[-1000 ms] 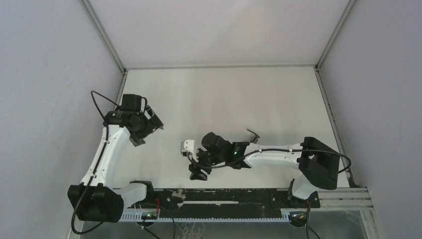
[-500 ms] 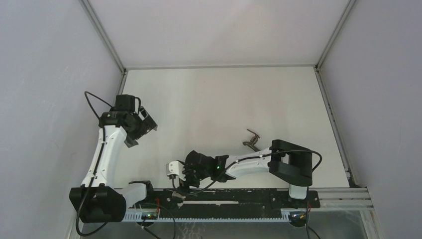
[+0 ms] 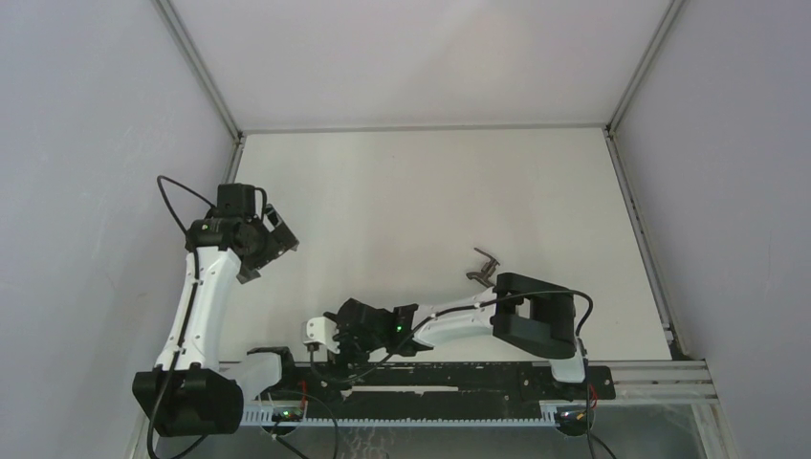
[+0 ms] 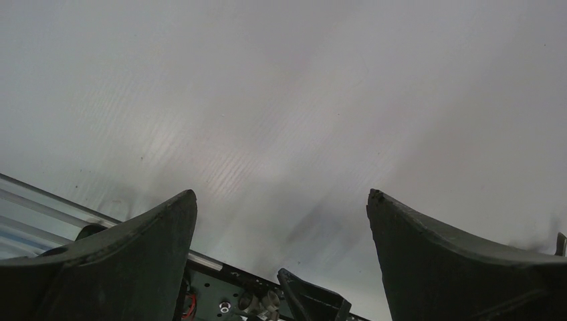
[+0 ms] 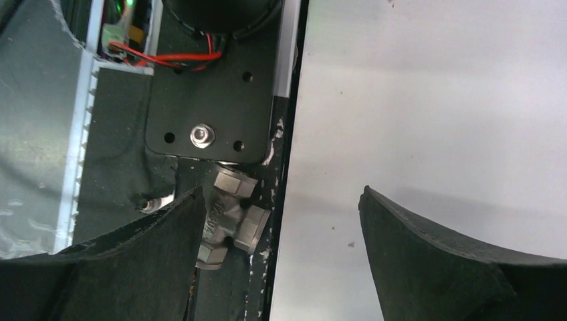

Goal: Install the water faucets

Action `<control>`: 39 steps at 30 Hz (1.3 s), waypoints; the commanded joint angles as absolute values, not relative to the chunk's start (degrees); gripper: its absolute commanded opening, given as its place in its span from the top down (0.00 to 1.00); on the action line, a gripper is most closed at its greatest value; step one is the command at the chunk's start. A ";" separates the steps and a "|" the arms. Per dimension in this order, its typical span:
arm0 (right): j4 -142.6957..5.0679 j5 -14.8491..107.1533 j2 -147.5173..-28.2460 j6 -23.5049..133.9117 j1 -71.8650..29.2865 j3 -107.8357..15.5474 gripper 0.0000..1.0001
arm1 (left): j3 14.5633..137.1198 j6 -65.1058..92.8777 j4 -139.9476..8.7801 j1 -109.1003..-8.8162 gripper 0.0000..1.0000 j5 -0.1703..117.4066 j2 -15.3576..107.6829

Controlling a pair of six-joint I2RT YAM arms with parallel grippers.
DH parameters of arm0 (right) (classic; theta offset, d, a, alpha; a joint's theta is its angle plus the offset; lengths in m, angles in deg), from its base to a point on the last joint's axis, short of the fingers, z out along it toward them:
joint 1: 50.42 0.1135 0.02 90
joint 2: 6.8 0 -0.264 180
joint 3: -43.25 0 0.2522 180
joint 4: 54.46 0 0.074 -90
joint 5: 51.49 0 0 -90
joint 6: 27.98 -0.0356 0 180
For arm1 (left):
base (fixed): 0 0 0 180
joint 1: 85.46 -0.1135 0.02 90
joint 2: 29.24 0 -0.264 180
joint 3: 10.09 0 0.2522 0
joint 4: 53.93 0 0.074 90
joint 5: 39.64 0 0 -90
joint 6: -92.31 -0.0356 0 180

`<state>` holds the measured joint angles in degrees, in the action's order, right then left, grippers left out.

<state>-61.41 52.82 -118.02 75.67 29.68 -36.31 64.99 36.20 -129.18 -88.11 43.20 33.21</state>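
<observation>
One of the water faucets, a slim grey-brown stem with a lever handle [image 3: 486,267], lies on the white table right of centre, just beyond my right arm's elbow. The other, a short stubby hex fitting [image 5: 231,216], rests on the black base rail at the table's near edge. My right gripper [image 5: 281,194] hangs over that edge, open and holding nothing; its left finger [image 5: 157,254] partly covers the fitting. From above, my right gripper [image 3: 346,360] sits low at the rail. My left gripper [image 4: 281,194] is open and empty over the table's left side [image 3: 271,251]. The fitting [image 4: 257,304] shows small in the left wrist view.
A black mounting plate with a screw [image 5: 200,136] and red wires [image 5: 167,57] lies beside the fitting on the rail. The table's near edge [image 5: 291,134] runs between my right fingers. Grey walls and aluminium frame posts [image 3: 196,67] enclose the table.
My right arm has folded back and swung left to the near rail, and its jaws have widened. My left gripper has drawn slightly left and stayed open.
</observation>
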 commanded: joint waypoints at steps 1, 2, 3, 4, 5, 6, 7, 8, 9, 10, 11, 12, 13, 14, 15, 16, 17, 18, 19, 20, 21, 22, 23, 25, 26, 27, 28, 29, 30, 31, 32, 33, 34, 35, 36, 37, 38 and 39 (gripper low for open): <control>-64.01 51.12 -119.10 76.57 30.43 -38.58 0.09 | 66.94 34.43 -128.73 -88.97 0.00 42.64 32.08; -64.45 50.71 -119.22 76.44 30.61 -38.56 0.09 | 66.75 34.39 -128.73 -88.96 0.00 42.74 32.15; -64.83 50.09 -119.40 76.41 30.79 -38.61 0.09 | 66.70 34.31 -128.71 -88.95 0.00 42.76 32.19; -65.16 49.23 -119.66 76.26 30.94 -38.57 0.09 | 66.58 34.32 -128.70 -89.05 0.00 42.84 32.25; -65.41 48.62 -119.77 76.15 31.07 -38.55 0.10 | 66.46 34.35 -128.61 -89.04 0.00 42.97 32.23; -65.49 48.10 -119.89 75.75 31.10 -38.59 0.11 | 66.31 34.30 -128.48 -88.99 0.00 43.08 32.28; -65.49 47.74 -119.91 75.22 31.01 -38.60 0.13 | 66.19 34.37 -128.35 -89.02 0.00 43.27 32.35; -65.42 47.32 -119.87 74.69 30.98 -38.57 0.15 | 66.05 34.43 -128.13 -89.06 0.00 43.35 32.33; -65.53 46.86 -119.79 74.48 31.02 -38.56 0.16 | 65.86 34.47 -127.97 -89.05 0.00 43.51 32.42; -65.68 46.45 -119.75 74.32 31.02 -38.57 0.16 | 65.82 34.55 -127.84 -89.06 0.00 43.68 32.58; -66.00 46.13 -119.71 74.26 30.93 -38.59 0.17 | 65.69 34.65 -127.76 -89.03 0.00 43.72 32.77; -66.22 45.96 -119.55 74.13 30.80 -38.57 0.20 | 65.60 34.67 -127.68 -88.99 0.00 43.76 32.85; -66.64 46.00 -119.44 73.84 30.63 -38.56 0.24 | 65.49 34.73 -127.58 -88.98 0.00 43.89 32.96; -66.97 46.28 -119.35 73.34 30.22 -38.58 0.32 | 65.40 34.80 -127.43 -89.05 0.00 44.00 33.00; -67.41 46.91 -119.24 72.83 29.30 -38.58 0.39 | 65.31 34.89 -127.36 -89.02 0.00 44.03 33.01; -67.84 47.47 -119.07 72.17 28.54 -38.62 0.46 | 65.29 34.98 -127.24 -89.06 0.00 44.11 33.01; -67.94 47.95 -118.81 71.60 27.74 -38.61 0.52 | 65.36 35.04 -127.34 -89.01 0.00 44.16 32.99; -67.95 48.26 -118.53 71.06 26.88 -38.50 0.56 | 65.30 35.08 -127.21 -89.04 0.00 44.24 32.98; -69.33 48.42 -118.11 70.42 26.01 -38.16 0.57 | 65.29 35.15 -127.09 -89.05 0.00 44.35 32.98; -69.19 48.40 -117.55 70.04 25.11 -37.59 0.57 | 65.16 35.25 -126.96 -89.05 0.00 44.56 33.07; -68.83 48.36 -117.02 69.60 24.15 -37.05 0.57 | 65.01 35.37 -126.83 -88.99 0.00 44.83 33.11; -68.76 48.34 -116.60 68.90 23.12 -36.70 0.57 | 64.78 35.48 -126.53 -89.05 0.00 45.29 33.15; -67.30 48.54 -116.44 68.28 21.57 -36.69 0.57 | 64.10 35.57 -126.10 -89.02 0.00 46.38 33.05; -65.46 48.63 -116.51 66.78 19.50 -36.69 0.57 | 62.85 35.55 -124.78 -88.97 0.00 48.07 32.76; -64.58 48.62 -116.80 66.08 18.20 -36.69 0.57 | 61.84 35.47 -124.10 -89.05 0.00 49.52 32.37; -63.51 48.43 -117.25 65.28 16.96 -36.66 0.57 | 60.73 35.40 -123.25 -88.99 0.00 50.70 31.91; -62.57 48.25 -117.74 64.56 15.57 -36.62 0.57 | 59.39 35.36 -122.36 -89.00 0.00 52.40 31.42; -61.72 48.21 -118.18 64.01 14.31 -36.63 0.58 | 58.08 35.74 -121.48 -89.00 0.00 53.45 30.94; -61.05 48.22 -118.75 63.69 12.77 -36.68 0.58 | 56.02 36.87 -120.41 -88.91 0.00 54.03 30.45; -60.53 48.18 -119.11 63.61 11.96 -36.69 0.58 | 54.53 37.88 -119.74 -88.90 0.00 54.53 30.32; -59.96 48.04 -119.39 63.74 11.36 -36.66 0.58 | 53.28 38.48 -118.94 -88.84 0.00 55.49 30.29; -59.66 47.67 -119.54 63.94 10.85 -36.69 0.58 | 51.96 39.12 -118.18 -88.70 0.00 56.53 30.38; -59.49 47.30 -119.52 64.15 10.39 -36.69 0.59 | 50.90 39.87 -117.62 -88.38 0.00 56.99 30.61; -59.36 47.33 -119.30 64.15 10.05 -36.74 0.59 | 50.07 40.50 -117.16 -87.98 0.00 57.36 30.87; -59.39 47.57 -118.78 64.02 9.60 -36.73 0.59 | 49.28 41.21 -116.63 -87.41 0.00 57.60 31.12; -59.27 48.09 -118.15 63.88 9.37 -36.61 0.59 | 48.57 41.45 -115.61 -86.82 0.01 58.83 31.34; -58.48 48.96 -117.25 63.99 9.07 -36.19 0.59 | 47.69 41.31 -114.05 -86.18 0.01 62.43 31.42; -57.18 49.89 -116.09 63.99 8.86 -34.96 0.59 | 46.70 40.95 -112.20 -85.97 0.02 66.06 31.34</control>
